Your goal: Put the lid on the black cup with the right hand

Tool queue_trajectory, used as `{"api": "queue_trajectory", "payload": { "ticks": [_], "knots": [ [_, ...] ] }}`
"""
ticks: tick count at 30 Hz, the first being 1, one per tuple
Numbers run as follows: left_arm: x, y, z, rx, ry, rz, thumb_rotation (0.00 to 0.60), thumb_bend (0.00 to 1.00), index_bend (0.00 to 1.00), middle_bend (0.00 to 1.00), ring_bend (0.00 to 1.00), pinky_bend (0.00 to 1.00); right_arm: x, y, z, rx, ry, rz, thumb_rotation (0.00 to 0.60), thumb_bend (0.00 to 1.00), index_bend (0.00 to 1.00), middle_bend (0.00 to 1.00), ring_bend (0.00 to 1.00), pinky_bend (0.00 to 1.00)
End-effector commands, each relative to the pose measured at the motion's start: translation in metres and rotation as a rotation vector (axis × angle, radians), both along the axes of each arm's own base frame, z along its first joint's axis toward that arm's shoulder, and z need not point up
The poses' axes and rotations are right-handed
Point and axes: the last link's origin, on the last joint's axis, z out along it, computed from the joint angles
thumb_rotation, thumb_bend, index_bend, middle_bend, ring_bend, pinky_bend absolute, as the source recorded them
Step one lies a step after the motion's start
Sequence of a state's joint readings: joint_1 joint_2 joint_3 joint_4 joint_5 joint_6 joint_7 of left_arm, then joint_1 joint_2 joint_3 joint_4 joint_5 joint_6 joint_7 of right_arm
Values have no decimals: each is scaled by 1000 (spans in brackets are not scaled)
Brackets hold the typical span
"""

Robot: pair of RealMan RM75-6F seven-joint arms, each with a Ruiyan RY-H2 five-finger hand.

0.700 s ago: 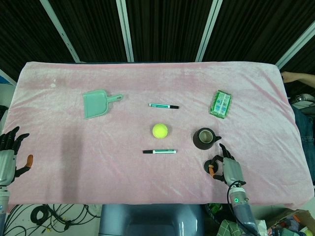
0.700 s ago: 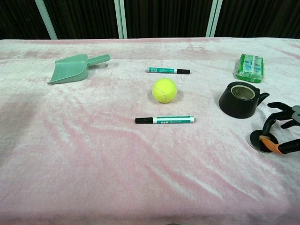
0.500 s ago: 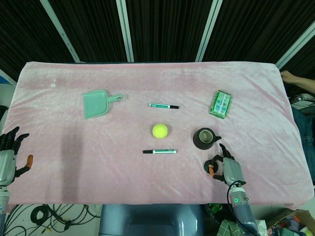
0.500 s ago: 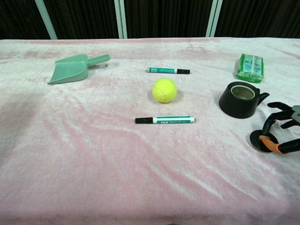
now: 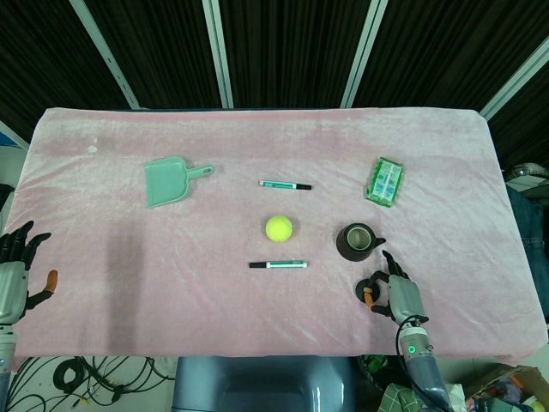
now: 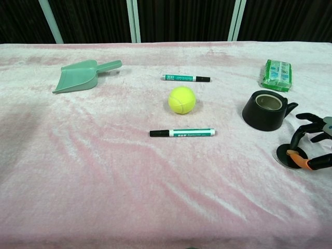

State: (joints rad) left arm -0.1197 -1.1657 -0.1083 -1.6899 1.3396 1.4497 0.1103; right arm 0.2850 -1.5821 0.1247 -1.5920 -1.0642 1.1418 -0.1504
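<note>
At the lower right of the head view, the right robot hand [image 5: 396, 293] sits over a dark round lid [image 5: 369, 291] that lies flat on the pink cloth of the worktop [image 5: 129, 249]. Its fingers [image 6: 305, 132] curve down around the lid [image 6: 288, 154] in the chest view, with the orange-tipped thumb at the lid's near edge, but I cannot tell whether they are actually clamped on it or only resting around it. Just above the lid in the head view stands the black cup [image 5: 355, 242], upright, uncovered, its spout pointing right; lid and cup are near each other but apart. The left robot hand [image 5: 17, 273] shows at the far left edge of the head view, over the left edge of the cloth, fingers spread and holding nothing. Near the middle of the frame lies a yellow tennis ball [image 5: 278, 227], with one green marker [image 5: 286, 184] above it and another marker [image 5: 278, 265] below it. A green dustpan [image 5: 169, 181] rests in the upper left, and a green packet [image 5: 384, 181] lies in the upper right, above the cup.
</note>
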Motion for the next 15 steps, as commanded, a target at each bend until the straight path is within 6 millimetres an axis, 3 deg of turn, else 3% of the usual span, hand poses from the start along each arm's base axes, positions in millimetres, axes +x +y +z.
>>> {"api": "queue_trajectory", "payload": {
  "ticks": [1, 15],
  "knots": [
    [0, 0, 0, 0, 0, 1, 600, 441, 177, 0, 0, 0, 0, 0, 0, -1, 0, -1, 600, 356, 646, 0, 89, 174],
    [0, 0, 0, -1, 1, 0, 600, 441, 178, 0, 0, 0, 1, -2, 3, -13, -7, 3, 600, 356, 646, 0, 89, 174]
  ]
}}
